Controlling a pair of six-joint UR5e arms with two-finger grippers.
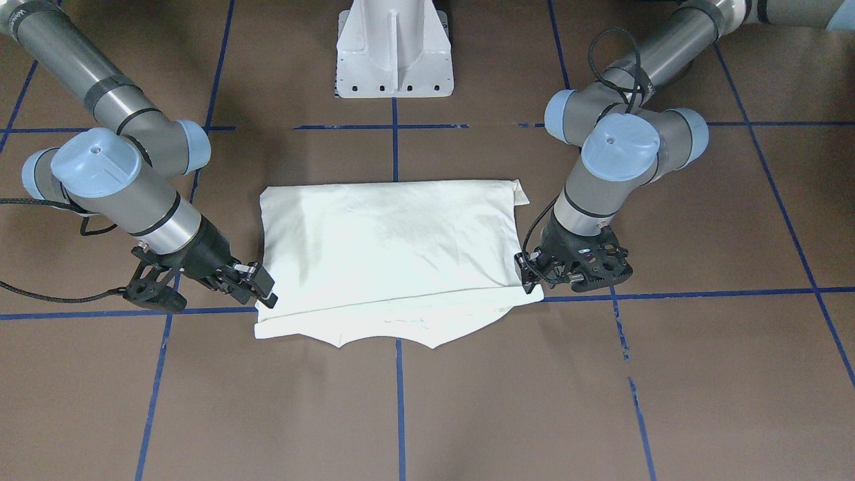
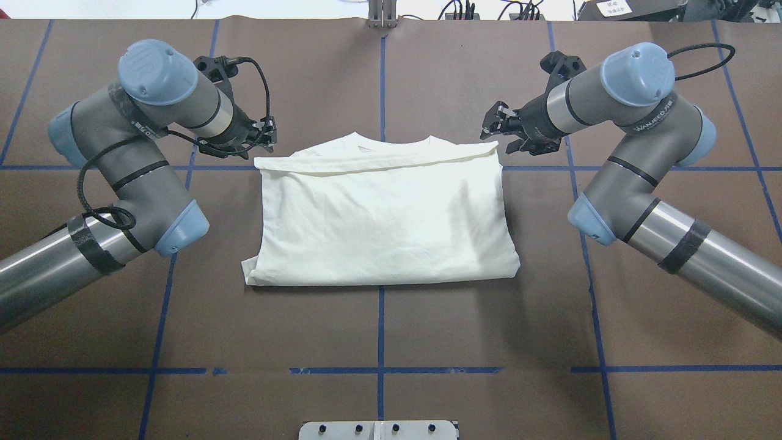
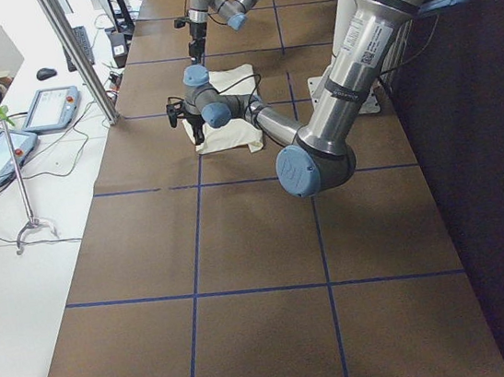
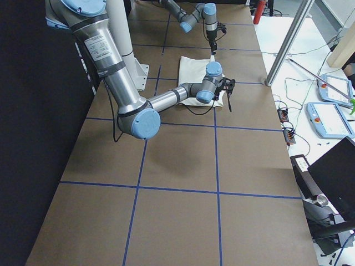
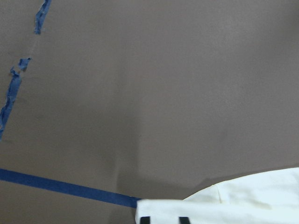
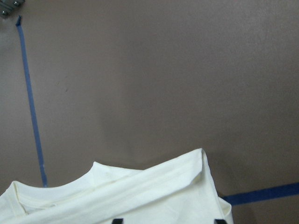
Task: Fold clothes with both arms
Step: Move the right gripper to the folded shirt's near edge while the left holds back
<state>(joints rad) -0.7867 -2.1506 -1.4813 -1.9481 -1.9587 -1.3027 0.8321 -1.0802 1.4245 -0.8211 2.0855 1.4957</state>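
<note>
Lying folded, T-shirt (image 2: 382,214), far corners beside both jaws

A white pedestal (image 1: 394,50) stands on the brown table (image 2: 489,318) crossed by blue tape (image 2: 380,324).

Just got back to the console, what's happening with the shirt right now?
The cream-white T-shirt lies folded flat on the table, plain side up, collar peeking out at the far edge. The left gripper and right gripper sit at the folded layer's two far corners, jaws apart, apparently not gripping it.
</note>
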